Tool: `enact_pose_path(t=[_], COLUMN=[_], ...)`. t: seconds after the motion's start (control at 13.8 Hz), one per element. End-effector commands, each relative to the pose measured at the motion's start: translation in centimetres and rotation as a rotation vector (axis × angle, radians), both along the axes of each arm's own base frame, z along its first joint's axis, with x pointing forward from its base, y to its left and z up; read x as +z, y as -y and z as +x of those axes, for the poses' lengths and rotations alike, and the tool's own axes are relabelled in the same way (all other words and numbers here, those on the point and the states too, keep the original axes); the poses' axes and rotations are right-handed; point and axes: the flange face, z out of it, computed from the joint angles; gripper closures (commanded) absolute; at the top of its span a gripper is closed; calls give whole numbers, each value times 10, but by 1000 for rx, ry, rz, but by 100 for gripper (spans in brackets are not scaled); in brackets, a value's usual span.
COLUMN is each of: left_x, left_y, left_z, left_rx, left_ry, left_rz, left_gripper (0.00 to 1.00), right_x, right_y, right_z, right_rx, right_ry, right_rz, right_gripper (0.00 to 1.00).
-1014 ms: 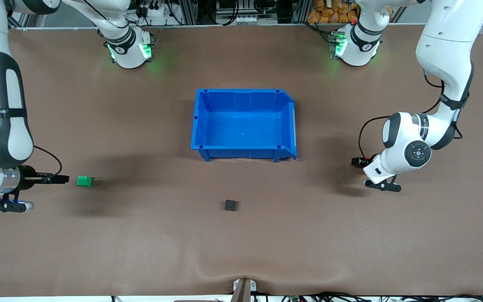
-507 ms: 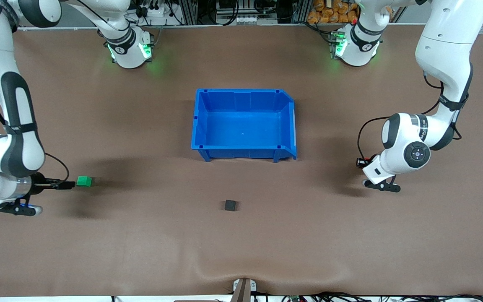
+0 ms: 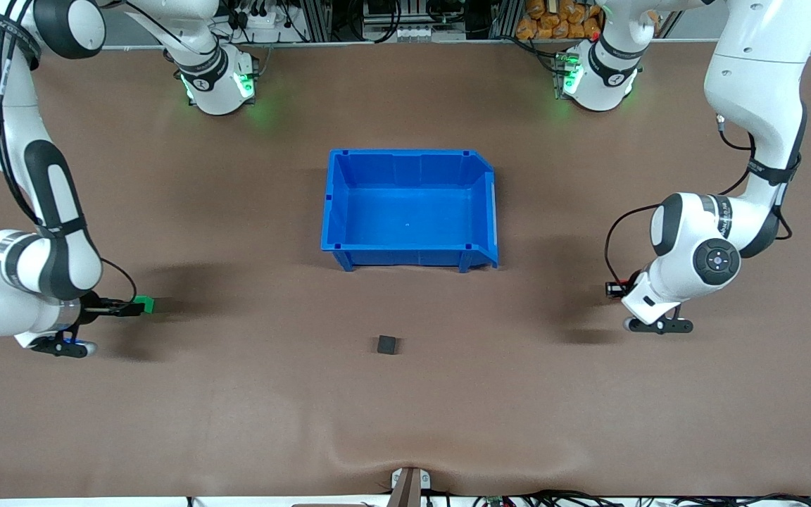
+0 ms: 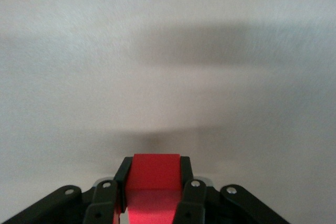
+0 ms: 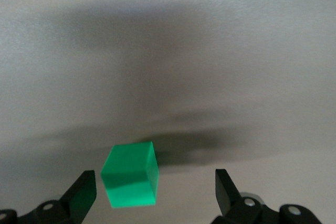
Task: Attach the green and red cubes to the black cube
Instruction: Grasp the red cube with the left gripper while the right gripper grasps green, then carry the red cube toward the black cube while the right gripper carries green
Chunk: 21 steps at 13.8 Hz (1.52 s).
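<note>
Since the earlier frames, the right hand (image 3: pixel 139 307) had slid in around the green cube (image 3: pixel 143 305), fingers spread on either side, not yet closed. That cube sat on the table (image 3: pixel 236 422), well toward the right arm's end from the black cube (image 3: pixel 387 344). Toward the left arm's end from the black cube, the left hand (image 3: pixel 615 288) pinched the red cube (image 4: pixel 153 182). Nothing was joined yet; both cubes still needed bringing over. All three were small, matte and square-edged.
</note>
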Motion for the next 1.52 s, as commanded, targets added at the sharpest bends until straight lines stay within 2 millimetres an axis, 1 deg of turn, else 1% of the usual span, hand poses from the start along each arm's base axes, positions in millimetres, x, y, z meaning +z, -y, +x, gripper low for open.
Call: enact_pose_path(t=[0.0, 0.07, 0.14, 0.22, 0.29, 0.36, 0.43, 0.51, 0.58, 0.65, 0.8, 0.87, 0.94, 1.01, 1.09, 1.16, 1.23, 1.3, 1.45], left_x=[26, 34, 45, 53, 56, 58, 53, 47, 47, 47, 50, 51, 57, 56, 57, 50, 44, 38, 27], left_y=[11, 21, 27, 40, 57, 74, 89, 107, 127, 147, 188, 204, 221, 235, 253, 269, 288, 303, 323], left_z=[17, 25, 36, 45, 55, 62, 67, 71, 78, 81, 78, 75, 72, 70, 67, 63, 59, 56, 50], left_rx=[129, 181, 255, 320, 381, 453, 533, 621, 700, 769, 934, 1013, 1088, 1164, 1240, 1312, 1382, 1430, 1499], left_ry=[27, 32, 39, 37, 41, 47, 47, 44, 54, 57, 58, 55, 56, 57, 67, 66, 65, 66, 63], left_rz=[7, -19, -60, -97, -123, -135, -137, -138, -148, -155, -168, -173, -183, -196, -226, -252, -282, -308, -353], left_gripper=[100, 100, 100, 100, 100, 100, 100, 100, 100, 100, 100, 100, 100, 100, 100, 100, 100, 100, 100], right_x=[-5, -5, -5, -3, -3, -9, -11, -10, -8, 0, 33, 47, 56, 72, 85, 93, 98, 100, 100], right_y=[-8, -8, -13, -22, -29, -34, -33, -32, -28, -25, -21, -21, -23, -32, -36, -36, -31, -39, -56], right_z=[-4, -4, -3, 1, 5, 6, 6, 6, 7, 11, 31, 39, 43, 49, 52, 53, 55, 55, 55], right_rx=[8, 8, 16, 26, 35, 41, 39, 38, 32, 25, 22, 19, -6, -47, -64, -87, -142, -193, -341], right_ry=[18, 18, 21, 31, 55, 58, 60, 61, 64, 79, 144, 172, 186, 208, 197, 172, 163, 148, 103], right_rz=[4, 3, 4, 4, -3, -4, -4, -5, -5, -6, -16, -17, 16, 64, 86, 96, 104, 105, 95], right_gripper=[9, 21, 37, 48, 59, 63, 85, 100, 100, 100, 100, 100, 100, 100, 100, 100, 100, 100, 100])
